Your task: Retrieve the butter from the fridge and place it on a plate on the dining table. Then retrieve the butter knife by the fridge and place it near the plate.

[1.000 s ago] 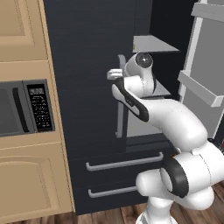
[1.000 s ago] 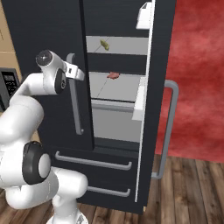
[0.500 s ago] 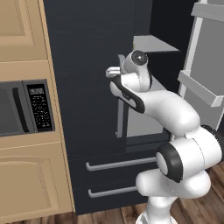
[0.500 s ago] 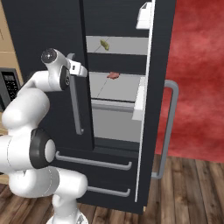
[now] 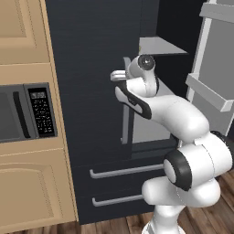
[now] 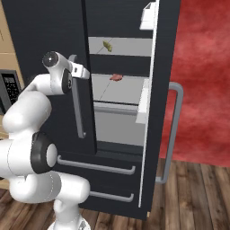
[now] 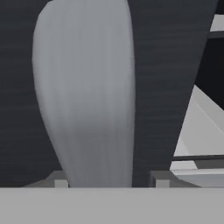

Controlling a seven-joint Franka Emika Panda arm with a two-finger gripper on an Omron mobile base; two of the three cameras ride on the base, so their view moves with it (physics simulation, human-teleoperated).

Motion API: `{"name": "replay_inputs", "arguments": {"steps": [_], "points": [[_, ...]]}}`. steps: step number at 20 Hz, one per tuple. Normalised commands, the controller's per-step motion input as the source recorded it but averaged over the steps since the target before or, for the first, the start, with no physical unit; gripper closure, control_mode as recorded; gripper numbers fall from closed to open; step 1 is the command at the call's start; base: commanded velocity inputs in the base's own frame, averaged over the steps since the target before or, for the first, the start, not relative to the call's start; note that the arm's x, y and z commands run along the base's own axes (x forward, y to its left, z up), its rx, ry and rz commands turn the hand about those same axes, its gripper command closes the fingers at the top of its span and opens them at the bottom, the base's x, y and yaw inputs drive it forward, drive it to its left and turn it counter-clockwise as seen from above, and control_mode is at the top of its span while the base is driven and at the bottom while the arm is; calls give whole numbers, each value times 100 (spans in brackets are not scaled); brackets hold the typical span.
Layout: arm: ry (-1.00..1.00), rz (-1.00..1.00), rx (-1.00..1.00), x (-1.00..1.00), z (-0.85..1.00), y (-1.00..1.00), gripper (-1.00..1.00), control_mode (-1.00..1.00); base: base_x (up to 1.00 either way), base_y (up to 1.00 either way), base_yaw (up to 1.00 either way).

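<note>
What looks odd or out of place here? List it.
Little stands out. The fridge has its right door swung wide open while the left door is still closed, with the gripper at its handle. The butter lies alone on an upper shelf, a red item below it.

The fridge [image 6: 121, 27] stands with its right door [image 6: 159, 108] swung wide, so the way to the shelves is open between that door and the shut left door [image 5: 96, 91]. The left door's grey bar handle [image 7: 87, 96] sits right in front of the gripper [image 6: 83, 72], blocking any straight push forward. On the upper shelf, the butter [image 6: 107, 45] has free room around it; a small red item [image 6: 116, 77] lies lower, well apart.
</note>
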Motion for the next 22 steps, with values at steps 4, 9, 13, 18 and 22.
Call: {"name": "replay_inputs", "arguments": {"steps": [4, 9, 13, 18, 22], "points": [[0, 0, 0, 0, 0, 0, 100, -100, 0, 0, 0], [0, 0, 0, 0, 0, 5, 100, -100, 0, 0, 0], [1, -6, -1, -31, 0, 5, 100, -100, 0, 0, 0], [2, -13, -5, -60, 0, 15, 100, -100, 0, 0, 0], [0, -20, -1, -84, 0, 35, 100, -100, 0, 0, 0]]}}
